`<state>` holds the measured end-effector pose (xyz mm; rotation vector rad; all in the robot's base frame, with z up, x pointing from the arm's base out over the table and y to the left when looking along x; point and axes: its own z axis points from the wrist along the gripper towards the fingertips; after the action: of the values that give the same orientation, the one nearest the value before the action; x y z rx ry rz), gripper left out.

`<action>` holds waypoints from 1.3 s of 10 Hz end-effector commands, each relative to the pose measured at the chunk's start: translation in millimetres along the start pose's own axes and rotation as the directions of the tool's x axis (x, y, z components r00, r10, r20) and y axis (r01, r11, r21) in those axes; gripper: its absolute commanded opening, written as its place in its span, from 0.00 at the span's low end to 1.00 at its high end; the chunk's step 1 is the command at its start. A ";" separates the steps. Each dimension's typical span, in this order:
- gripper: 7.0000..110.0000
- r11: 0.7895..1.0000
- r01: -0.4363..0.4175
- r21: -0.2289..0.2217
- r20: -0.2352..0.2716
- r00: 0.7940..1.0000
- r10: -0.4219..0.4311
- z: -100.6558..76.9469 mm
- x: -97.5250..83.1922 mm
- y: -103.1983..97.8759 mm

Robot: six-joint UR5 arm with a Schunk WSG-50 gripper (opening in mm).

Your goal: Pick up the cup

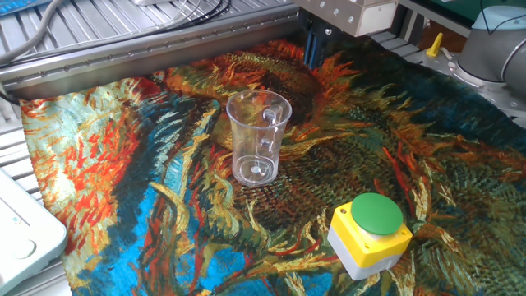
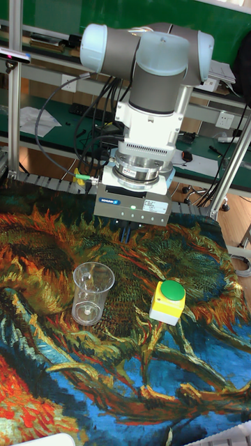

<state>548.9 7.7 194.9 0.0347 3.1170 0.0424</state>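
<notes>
So the whole table is covered by a big sunflower-painting cloth (image 1: 123,164), orange and blue all over. Above its far side hangs the UR5 arm (image 2: 157,66), and its gripper (image 2: 127,233) is held well above the table behind the cup; the fingers are mostly hidden, so I can't tell how they're set. Upright on the cloth stands the cup (image 1: 257,137), clear plastic, untouched. Well apart, nearer the front, is a yellow button box (image 1: 369,236) with a green top.
</notes>
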 end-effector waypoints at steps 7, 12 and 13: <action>0.00 1.000 0.000 0.006 0.000 1.000 0.000 -0.9 0.0 -2.5; 0.00 1.000 -0.003 -0.006 0.063 0.998 0.003 -1.2 -15.5 1.3; 0.00 1.000 -0.006 -0.005 0.061 0.998 0.006 -1.0 -15.0 0.9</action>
<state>560.0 5.7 194.9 0.0332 3.0721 0.0292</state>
